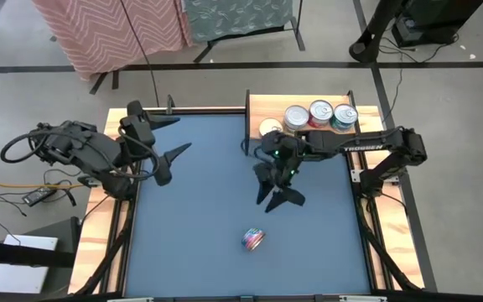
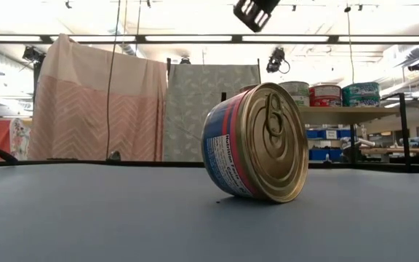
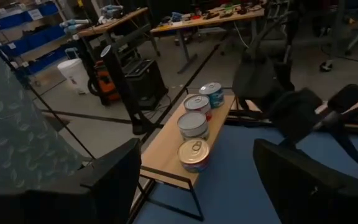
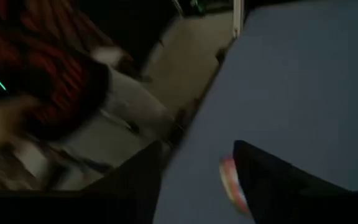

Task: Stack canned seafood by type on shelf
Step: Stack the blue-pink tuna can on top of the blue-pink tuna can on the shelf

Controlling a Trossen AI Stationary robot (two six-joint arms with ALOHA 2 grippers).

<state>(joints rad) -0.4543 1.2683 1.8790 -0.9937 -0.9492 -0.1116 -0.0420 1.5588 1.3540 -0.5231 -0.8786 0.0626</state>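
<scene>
Two matte-black jointed arms with looping black cables, white TROSSEN lettering along the right arm (image 1: 367,144).

Glossy gold metal lid on the tipped tin (image 2: 257,143); matt blue table (image 1: 208,218); light-wood shelf (image 1: 262,106)

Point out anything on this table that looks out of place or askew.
One tin lies tipped on its side on the blue table, gold lid facing the low camera, alone and away from the shelf, where the other tins stand upright. The right gripper hovers open near it; the left gripper waits open at the table's left.
</scene>
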